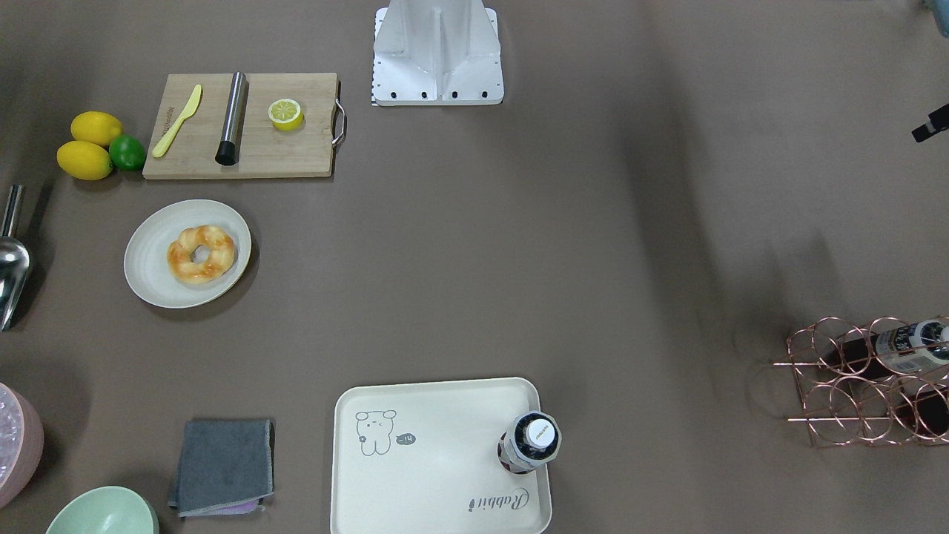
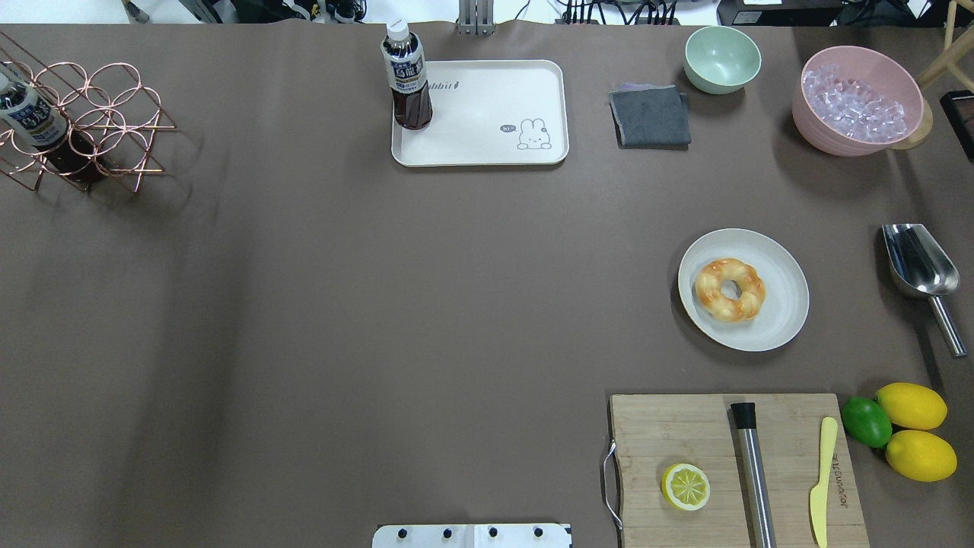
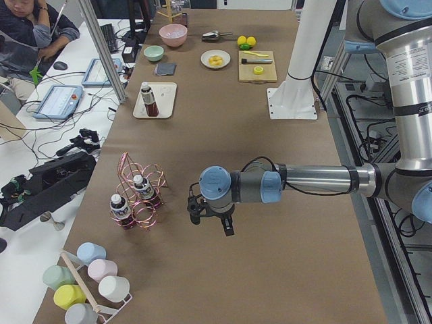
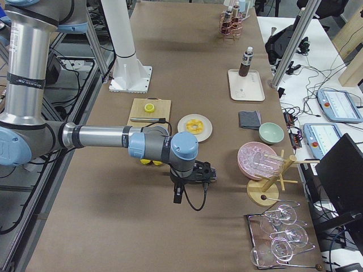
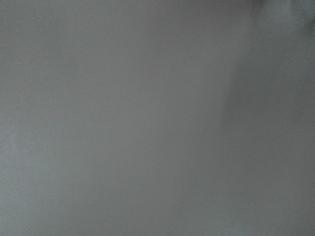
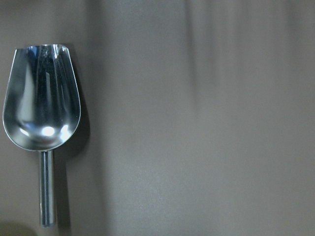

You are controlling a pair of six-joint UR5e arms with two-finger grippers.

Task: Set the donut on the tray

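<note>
The donut [image 2: 729, 289] sits near the middle of the round plate [image 2: 787, 323]. It looks light, soft and squashable, so pinch gently across the ring. I cannot tell whether the left hand [image 3: 210, 219] or the right hand [image 4: 205, 171] is released or clenched.

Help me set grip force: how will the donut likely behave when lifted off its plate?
The donut looks puffy and lobed, so it is probably light and soft; a hard squeeze may dent it. It lies flat on the plate, so it seems unlikely to roll. Its glazed patches might be slightly slick.
</note>
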